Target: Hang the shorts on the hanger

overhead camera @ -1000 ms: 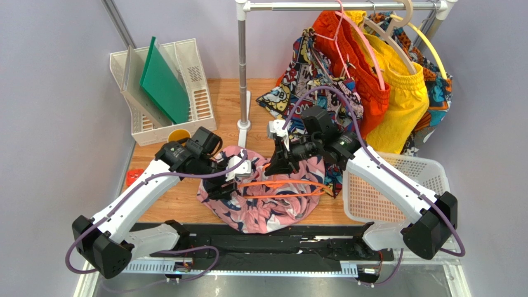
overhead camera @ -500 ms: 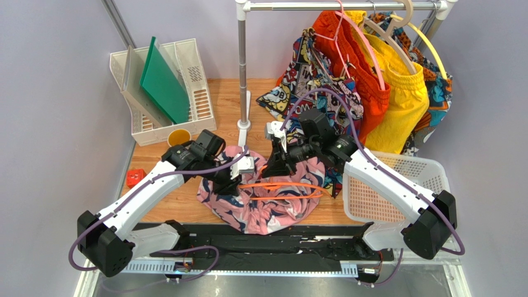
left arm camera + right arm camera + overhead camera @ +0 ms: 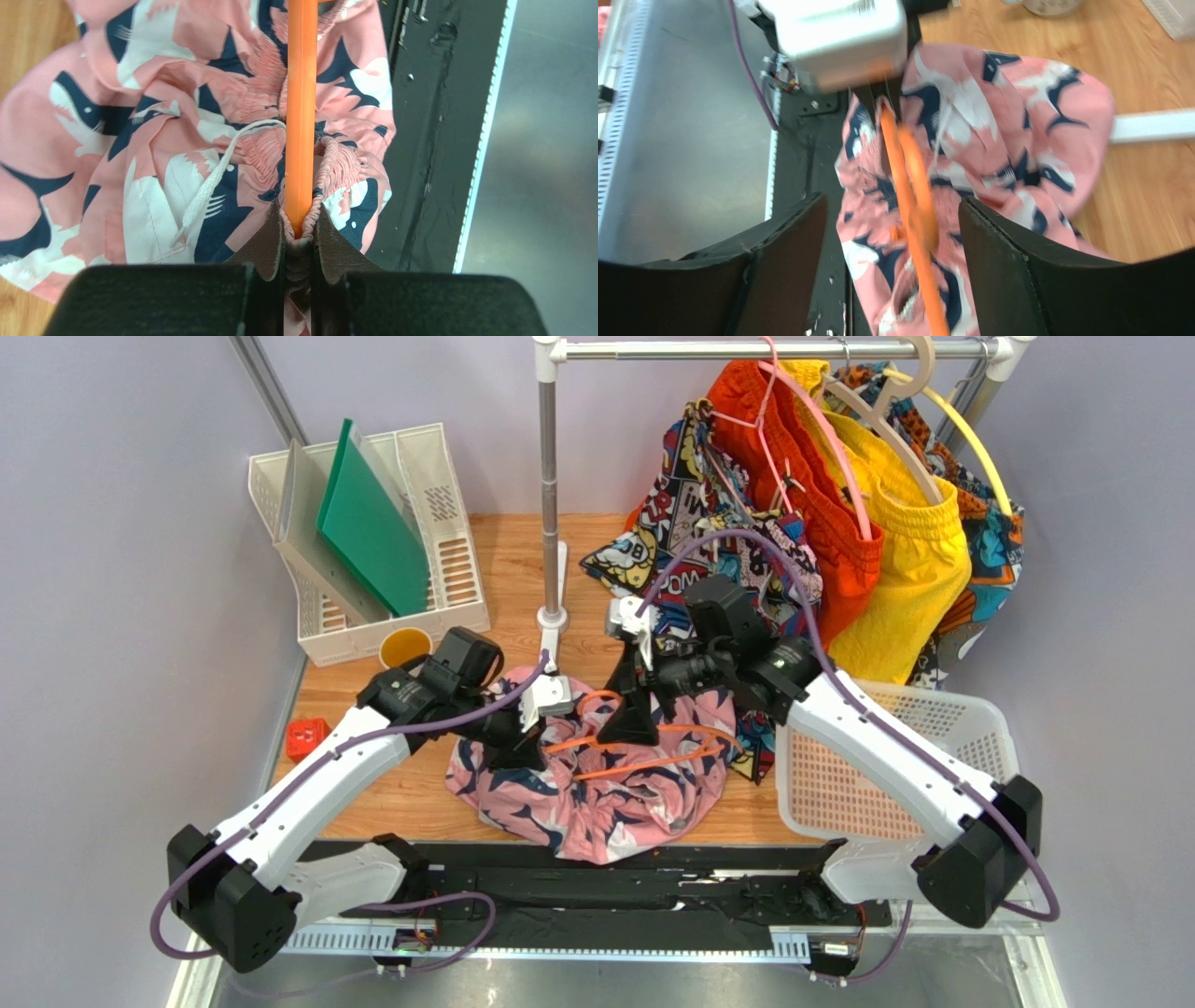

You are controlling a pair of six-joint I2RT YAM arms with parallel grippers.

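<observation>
Table (image 3: 505, 560); wrist cam: L hand (image 3: 298, 234) pinches hanger (image 3: 300, 105).

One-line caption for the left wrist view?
Left gripper shut on the orange hanger bar and the gathered waistband of the pink shark-print shorts.

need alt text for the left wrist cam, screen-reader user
The left gripper is pinched shut on the bar of the orange hanger, with the gathered waistband of the pink shark-print shorts caught in the same grip. The bar runs straight up the frame from the jaws; the shorts lie crumpled beneath it.
</observation>
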